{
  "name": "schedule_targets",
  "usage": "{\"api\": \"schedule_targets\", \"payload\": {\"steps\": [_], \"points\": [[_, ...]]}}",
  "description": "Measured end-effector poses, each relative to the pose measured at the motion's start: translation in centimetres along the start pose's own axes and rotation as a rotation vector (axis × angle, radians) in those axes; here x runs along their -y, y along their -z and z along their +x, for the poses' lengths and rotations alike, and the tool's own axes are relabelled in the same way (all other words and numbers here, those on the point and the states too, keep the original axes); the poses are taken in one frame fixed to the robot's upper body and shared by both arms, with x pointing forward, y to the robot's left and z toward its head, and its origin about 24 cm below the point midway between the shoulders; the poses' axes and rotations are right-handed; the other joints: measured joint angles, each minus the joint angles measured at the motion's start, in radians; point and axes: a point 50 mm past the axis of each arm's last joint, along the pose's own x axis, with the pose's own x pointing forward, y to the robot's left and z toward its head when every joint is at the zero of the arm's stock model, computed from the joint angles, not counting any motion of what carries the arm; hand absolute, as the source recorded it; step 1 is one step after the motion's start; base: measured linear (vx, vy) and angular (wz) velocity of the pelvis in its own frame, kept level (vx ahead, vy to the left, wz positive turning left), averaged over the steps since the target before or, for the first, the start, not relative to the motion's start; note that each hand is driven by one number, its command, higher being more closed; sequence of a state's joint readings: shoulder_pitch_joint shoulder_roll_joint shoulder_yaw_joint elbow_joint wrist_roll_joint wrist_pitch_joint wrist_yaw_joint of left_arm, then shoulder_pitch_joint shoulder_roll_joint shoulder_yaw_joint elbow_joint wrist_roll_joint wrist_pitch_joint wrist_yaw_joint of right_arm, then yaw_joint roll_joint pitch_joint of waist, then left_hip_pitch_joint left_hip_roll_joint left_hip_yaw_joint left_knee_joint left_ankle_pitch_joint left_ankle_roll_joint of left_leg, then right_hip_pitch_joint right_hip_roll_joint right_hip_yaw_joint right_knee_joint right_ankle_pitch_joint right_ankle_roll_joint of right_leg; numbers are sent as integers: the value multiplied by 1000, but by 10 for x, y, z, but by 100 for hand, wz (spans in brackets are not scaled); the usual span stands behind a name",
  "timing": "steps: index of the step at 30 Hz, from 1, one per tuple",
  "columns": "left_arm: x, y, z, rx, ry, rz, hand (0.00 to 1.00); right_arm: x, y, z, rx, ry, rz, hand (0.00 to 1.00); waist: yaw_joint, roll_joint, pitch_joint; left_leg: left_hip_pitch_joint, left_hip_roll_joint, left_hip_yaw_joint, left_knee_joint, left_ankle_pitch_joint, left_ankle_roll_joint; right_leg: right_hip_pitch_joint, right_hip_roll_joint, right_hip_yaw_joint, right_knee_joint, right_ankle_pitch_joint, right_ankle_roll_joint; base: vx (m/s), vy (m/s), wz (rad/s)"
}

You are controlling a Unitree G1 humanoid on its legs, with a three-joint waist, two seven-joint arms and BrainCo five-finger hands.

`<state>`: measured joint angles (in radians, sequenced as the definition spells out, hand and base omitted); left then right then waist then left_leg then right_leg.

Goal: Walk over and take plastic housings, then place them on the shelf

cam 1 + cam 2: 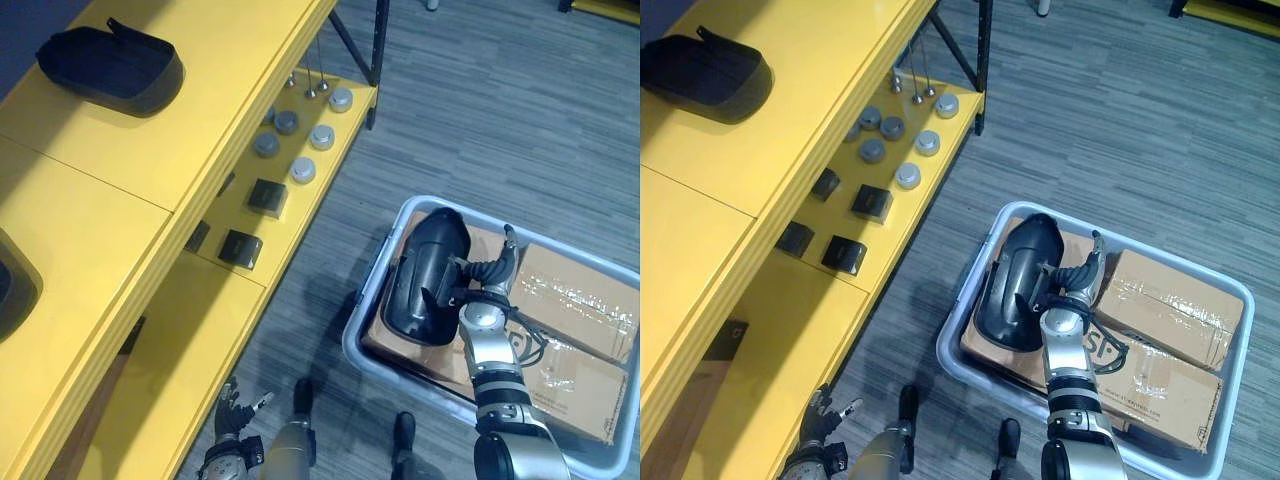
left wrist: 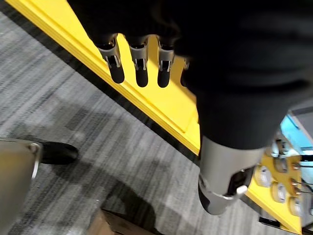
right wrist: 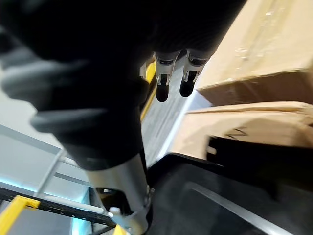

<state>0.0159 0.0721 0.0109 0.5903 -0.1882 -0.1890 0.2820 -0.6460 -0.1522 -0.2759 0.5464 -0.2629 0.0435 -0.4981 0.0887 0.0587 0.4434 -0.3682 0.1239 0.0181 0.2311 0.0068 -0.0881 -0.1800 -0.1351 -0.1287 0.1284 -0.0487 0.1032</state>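
The right hand's fingers (image 3: 162, 92) are straight and spread, closed on nothing, their dark tips pointing over the cardboard boxes (image 1: 575, 300). The thumb reaches down beside the black plastic housing (image 1: 425, 270); I cannot tell whether it touches. The right hand (image 1: 478, 282) hovers inside the grey bin (image 1: 362, 345), at the housing's edge. That housing lies in the bin, propped over the boxes at the end nearest the yellow shelf (image 1: 120, 200).

The left hand (image 1: 232, 418) hangs loose beside the bin on its shelf side, its fingers (image 2: 142, 76) relaxed and empty above the floor. A second housing (image 1: 110, 65) lies on the shelf top, well away from the bin. Grey round caps (image 1: 302, 170) and small black blocks (image 1: 240, 247) sit on the lower shelf board facing the bin.
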Motion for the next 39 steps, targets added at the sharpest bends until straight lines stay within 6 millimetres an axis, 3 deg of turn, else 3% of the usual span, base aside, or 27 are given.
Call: {"api": "schedule_targets", "payload": {"steps": [4, 8, 9, 13, 21, 27, 30, 33, 35, 39], "points": [[3, -3, 4, 5, -13, -8, 0, -6, 5, 1, -40, -12, -19, 0, 1, 0, 10, -28, 0, -4, 20, 0, 1, -26, 6, 6, 15, 0, -1, -51, 9, -2], [6, 1, 8, -32, -18, -15, 0, -12, 22, -3, -116, -48, -57, 0, 3, 0, 14, -46, -1, -10, 25, 2, 4, -48, 8, 7, 34, -1, -1, -41, 11, 1], [7, 1, 9, -37, -20, -15, 0, -13, 24, -4, -124, -52, -61, 100, 3, 0, 15, -50, -1, -11, 27, 3, 5, -52, 8, 7, 36, -1, -1, 0, 0, 0], [9, 1, 12, -45, -25, -14, 0, -15, 34, 0, -190, -54, -102, 100, -1, -1, 16, -67, -1, -18, 35, 5, 9, -66, 9, 6, 43, -1, -1, 0, 0, 0], [11, 5, 13, -77, -28, -32, 0, -5, 30, 24, -278, -34, -101, 100, -1, -2, 17, -67, -1, -24, 30, 11, 13, -67, 10, -4, 47, -3, -1, 2, 1, 1], [16, -8, 13, -19, 0, -45, 0, 17, 33, 39, -312, -28, -160, 100, 4, 3, 20, -66, -10, -50, 19, 22, 11, -59, 7, -27, 55, -12, -3, 21, -3, 14], [26, -32, 10, 85, 51, -81, 0, 21, 25, 43, -241, -38, -241, 100, 1, 17, 30, -58, -15, -56, 20, 23, 12, -45, 3, -41, 54, -12, -2, 12, 10, 11], [33, -70, 2, 250, 105, -146, 0, 24, 18, 36, -82, -51, -381, 100, -6, 25, 34, -45, -19, -65, 17, 24, 13, -26, -4, -51, 54, -19, 4, 14, 5, 13], [36, -99, -6, 373, 150, -185, 0, 24, 12, 27, 37, -63, -474, 100, -28, 25, 34, -7, -24, -69, 7, 24, 13, 10, -9, -55, 53, -19, 5, 28, 4, 8], [41, -125, -10, 476, 236, -199, 0, 23, 2, 14, 183, -81, -562, 100, -56, 21, 14, 59, -30, -51, -29, 25, 15, 65, -15, -53, 32, -23, 9, 4, 1, -4]]}}
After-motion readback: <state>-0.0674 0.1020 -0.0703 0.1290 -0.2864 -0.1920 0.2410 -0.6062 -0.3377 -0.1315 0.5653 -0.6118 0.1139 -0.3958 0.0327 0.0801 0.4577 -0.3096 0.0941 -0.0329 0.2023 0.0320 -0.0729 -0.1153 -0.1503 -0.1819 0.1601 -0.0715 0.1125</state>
